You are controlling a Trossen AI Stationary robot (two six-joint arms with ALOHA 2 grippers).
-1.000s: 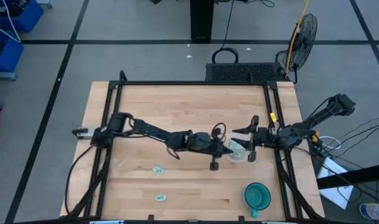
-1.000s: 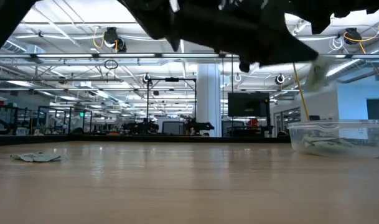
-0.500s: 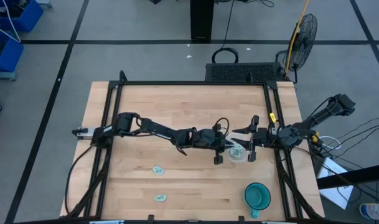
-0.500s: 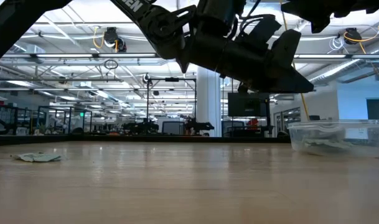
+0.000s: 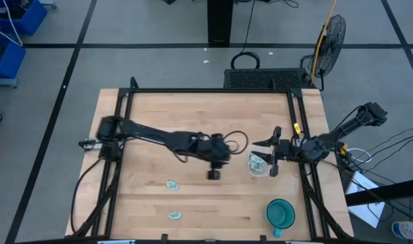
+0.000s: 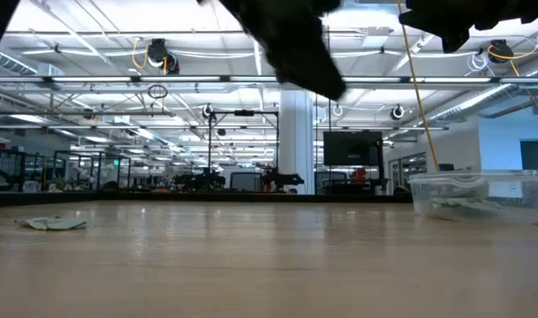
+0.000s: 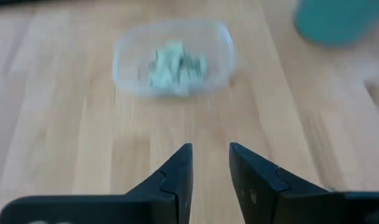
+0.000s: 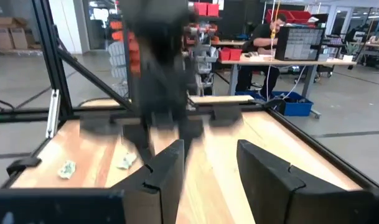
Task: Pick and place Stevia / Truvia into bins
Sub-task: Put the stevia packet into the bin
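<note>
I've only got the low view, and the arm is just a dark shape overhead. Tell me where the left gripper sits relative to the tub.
Observer: From above, the left gripper hangs over bare wood left of the tub, apart from it; the right gripper waits on the tub's other side.
Operator: Tell me whether the left one is carrying anything.
Observer: Its wrist view shows the fingers apart with nothing between them.
Operator: Count the loose packets for me.
Observer: Two on the wood: the nearer packet back from the left gripper toward its arm's base, and the farther packet close to the table edge.
</note>
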